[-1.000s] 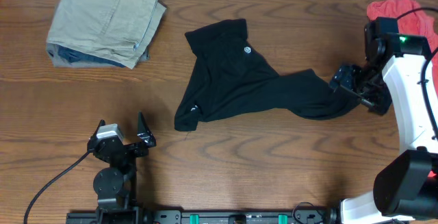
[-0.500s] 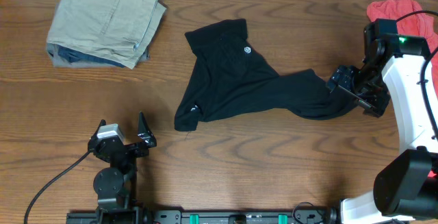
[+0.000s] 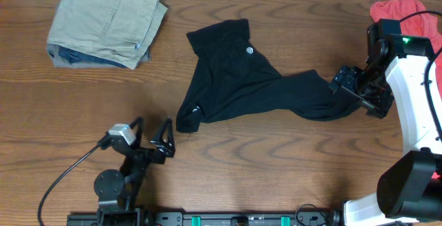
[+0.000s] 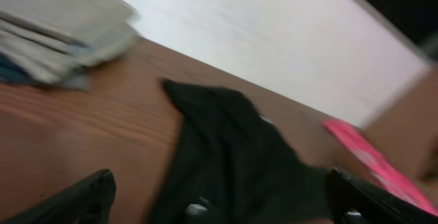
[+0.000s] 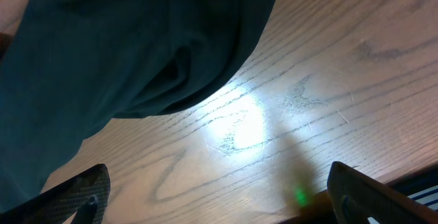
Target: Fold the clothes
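**A:** What lies on the tabletop, going left to right?

**B:** At the far left are folded khaki trousers. At the near edge, left of centre, is the left tool. In the middle lies the black shirt, crumpled and unfolded, with its small white logo facing up. 1 long part of it trails off to the right, and the right tool sits at that right end. A red T-shirt lies in the far right corner.

**A:** What has just changed?

**B:** Only the left arm. In the last half second its tool has swung to the right. It now sits near the shirt's near left corner, not touching it. The right arm has barely shifted, and the shirt has not moved.

**A:** Is either tool holding anything?

**B:** No. Both have their 2 fingers spread wide. The left wrist view is blurred, but it shows the shirt ahead and nothing between the fingers. The right wrist view shows bare wood between the fingers, with the shirt's edge just beyond them.

**A:** What does that mean for the task?

**B:** Folding looks barely begun. I judge that the arms are lining up, 1 at each end, probably to take hold and spread the shirt flat first. Soft cloth can bunch or slip, so each grasp needs a firm pinch of fabric.
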Robot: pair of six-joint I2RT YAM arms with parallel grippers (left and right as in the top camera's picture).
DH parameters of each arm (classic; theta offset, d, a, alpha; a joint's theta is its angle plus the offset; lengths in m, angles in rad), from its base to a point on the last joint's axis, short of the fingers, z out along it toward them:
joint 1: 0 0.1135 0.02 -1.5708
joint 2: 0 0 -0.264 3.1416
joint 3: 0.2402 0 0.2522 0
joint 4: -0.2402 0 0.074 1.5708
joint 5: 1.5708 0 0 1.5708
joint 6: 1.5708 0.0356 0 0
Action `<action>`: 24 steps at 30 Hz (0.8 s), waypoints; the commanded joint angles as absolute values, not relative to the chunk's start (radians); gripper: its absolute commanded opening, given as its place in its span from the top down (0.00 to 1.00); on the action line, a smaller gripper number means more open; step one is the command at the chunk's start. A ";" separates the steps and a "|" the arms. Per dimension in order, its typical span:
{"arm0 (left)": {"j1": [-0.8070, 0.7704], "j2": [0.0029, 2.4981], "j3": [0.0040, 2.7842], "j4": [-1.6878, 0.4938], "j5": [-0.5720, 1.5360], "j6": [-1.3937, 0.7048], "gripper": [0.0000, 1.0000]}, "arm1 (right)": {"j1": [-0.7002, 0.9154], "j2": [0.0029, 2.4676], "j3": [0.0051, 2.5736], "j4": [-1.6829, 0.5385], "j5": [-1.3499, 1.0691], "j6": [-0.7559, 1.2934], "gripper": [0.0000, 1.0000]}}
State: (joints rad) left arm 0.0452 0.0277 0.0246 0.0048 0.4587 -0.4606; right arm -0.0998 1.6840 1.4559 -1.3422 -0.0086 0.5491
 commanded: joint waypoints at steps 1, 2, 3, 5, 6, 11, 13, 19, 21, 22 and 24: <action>0.046 0.038 0.042 0.006 0.629 -0.503 0.02 | -0.104 1.688 1.449 -1.343 -0.012 0.568 0.01; 0.046 0.041 0.060 0.007 0.629 -0.502 0.02 | -0.104 1.688 1.449 -1.343 -0.012 0.568 0.01; 0.047 0.048 0.086 0.005 0.629 -0.491 0.02 | -0.104 1.688 1.449 -1.343 -0.012 0.568 0.01; 0.046 0.078 0.157 0.001 0.629 -0.449 0.02 | -0.104 1.688 1.449 -1.343 -0.012 0.568 0.01; 0.046 0.101 0.192 -0.001 0.629 -0.434 0.02 | -0.104 1.688 1.449 -1.343 -0.012 0.568 0.01; 0.046 0.322 0.448 -0.218 0.629 -0.298 0.02 | -0.104 1.688 1.449 -1.343 -0.012 0.568 0.01; 0.046 0.456 0.578 -0.355 0.629 -0.190 0.02 | -0.104 1.688 1.449 -1.343 -0.012 0.568 0.01; -0.017 0.843 0.910 -0.727 0.564 0.016 0.02 | -0.104 1.688 1.449 -1.343 -0.012 0.568 0.01; -0.078 0.961 0.995 -0.841 0.478 0.041 0.02 | -0.104 1.688 1.449 -1.343 -0.012 0.568 0.01; -0.114 1.021 1.031 -0.888 0.429 0.047 0.02 | -0.104 1.688 1.449 -1.343 -0.012 0.568 0.01; -0.175 1.126 1.080 -0.939 0.384 0.048 0.02 | -0.104 1.688 1.449 -1.343 -0.012 0.568 0.01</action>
